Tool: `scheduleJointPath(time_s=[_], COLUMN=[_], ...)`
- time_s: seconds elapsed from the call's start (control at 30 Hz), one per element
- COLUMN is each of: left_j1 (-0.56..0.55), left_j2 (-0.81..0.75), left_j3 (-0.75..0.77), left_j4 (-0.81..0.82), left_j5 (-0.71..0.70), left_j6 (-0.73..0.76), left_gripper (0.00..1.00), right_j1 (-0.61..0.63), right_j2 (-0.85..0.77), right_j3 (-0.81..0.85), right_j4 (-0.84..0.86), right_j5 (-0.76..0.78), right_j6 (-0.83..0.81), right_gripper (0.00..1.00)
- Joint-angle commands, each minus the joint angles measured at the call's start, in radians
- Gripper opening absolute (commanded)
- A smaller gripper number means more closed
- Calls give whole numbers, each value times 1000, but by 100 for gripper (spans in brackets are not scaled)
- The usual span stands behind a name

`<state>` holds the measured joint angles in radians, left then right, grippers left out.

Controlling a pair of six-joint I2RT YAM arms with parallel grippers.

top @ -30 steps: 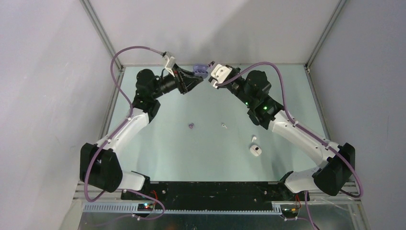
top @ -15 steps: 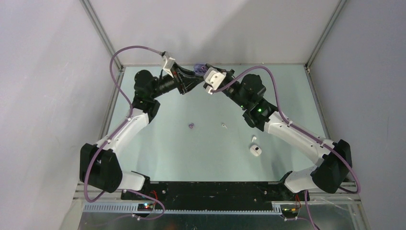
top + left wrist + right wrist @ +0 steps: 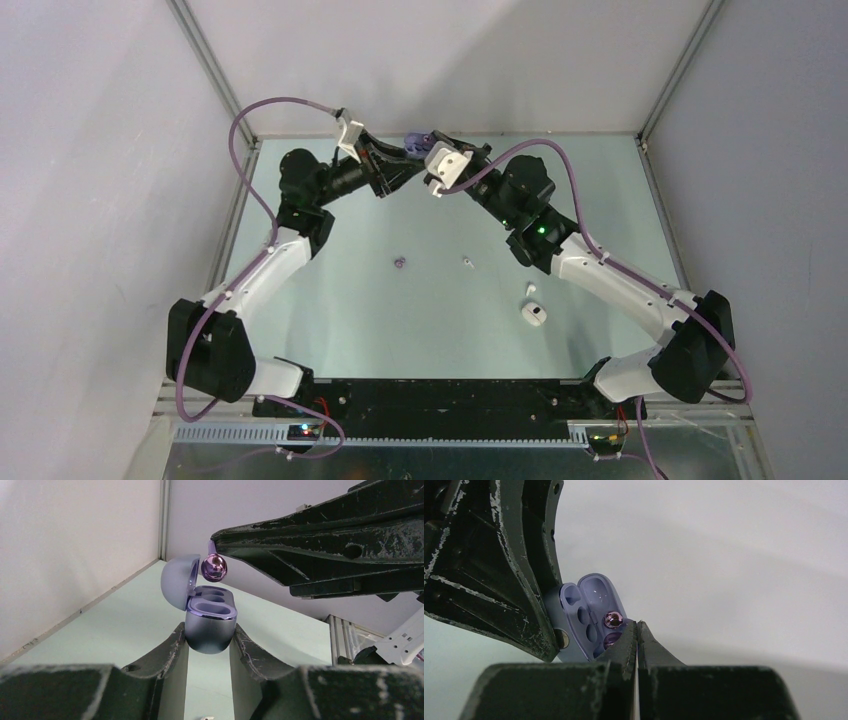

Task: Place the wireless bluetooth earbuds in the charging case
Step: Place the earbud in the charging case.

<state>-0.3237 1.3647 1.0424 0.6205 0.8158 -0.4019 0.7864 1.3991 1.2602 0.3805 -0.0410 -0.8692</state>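
At twelve o'clock the open charging case is clamped by the left gripper; a purple earbud is pinched above it by the right gripper. Loose earbuds and a white case are seen mid-table.

Purple charging case held aloft at far middle, upright, lid swung open. Glossy purple earbud pinched just above the open sockets. Second purple earbud lying mid-table, left of centre. White earbud right of it, apart. Other white earbud further right and nearer, just beside a white case.
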Motion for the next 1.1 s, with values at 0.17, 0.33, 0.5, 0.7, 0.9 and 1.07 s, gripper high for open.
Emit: scheduleJointPath(time_s=[0.17, 0.33, 0.5, 0.7, 0.9, 1.07], left_j1=[8, 12, 12, 13, 14, 14], left_j2=[-43, -43, -44, -39, -37, -37], left_j3=[-11, -10, -11, -7, -8, -10], left_j4=[64, 64, 64, 67, 71, 74], left_j5=[-15, -18, -27, -33, -35, -36], left_j6=[-30, -33, -36, -43, -43, -45], left_gripper=[0, 0, 0, 0, 0, 0], right_j1=[8, 8, 8, 8, 8, 8], right_j2=[-2, -2, -4, -6, -6, -2], right_j3=[-1, -1, -1, -1, -1, -1], right_j4=[45, 43, 38, 16, 0, -22], right_j5=[15, 12, 11, 8, 6, -3], right_j6=[-9, -11, -13, -17, -26, -45], right_gripper=[0, 0, 0, 0, 0, 0])
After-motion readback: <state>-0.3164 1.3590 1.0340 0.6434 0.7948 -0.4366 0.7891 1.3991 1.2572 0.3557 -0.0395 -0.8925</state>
